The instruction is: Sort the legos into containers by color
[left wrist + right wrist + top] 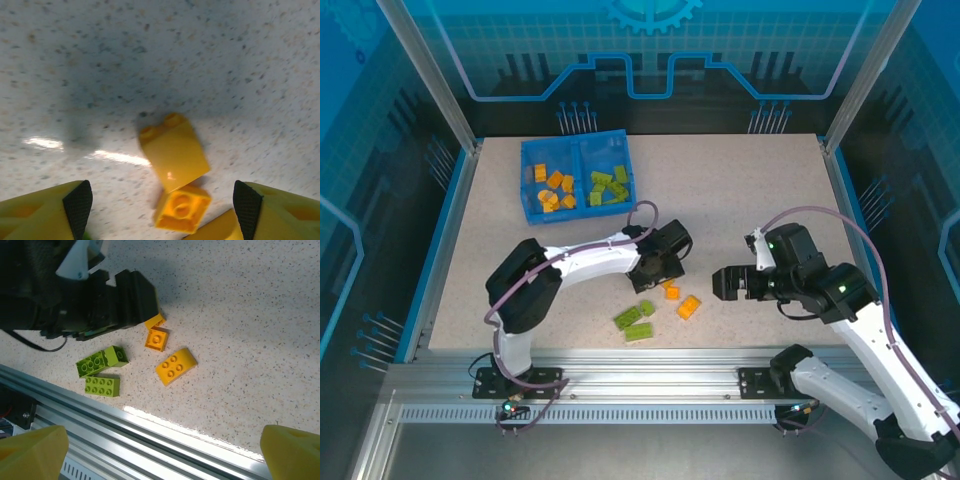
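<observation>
At the back left of the desk [740,190], the blue tray [575,215] is seen, split by a central divider. Orange bricks [555,188] are contained in its left compartment [532,160] and green bricks [608,185] in its right compartment [605,150]. Near the front edge, six loose bricks are found on the desk, well apart from the tray: three green ones [632,317] close together, and three orange ones [176,365] just to their right. The left pincer [658,268] is positioned low over the loose orange group. Its fingers [77,202] are spread and nothing is pinched. A sloped orange brick [172,152] and a small orange brick [182,210], touching each other, are seen on the desk between them. The right pincer [722,283] is positioned just right of the same group. Its fingers [292,452] are spread wide and nothing is pinched.
</observation>
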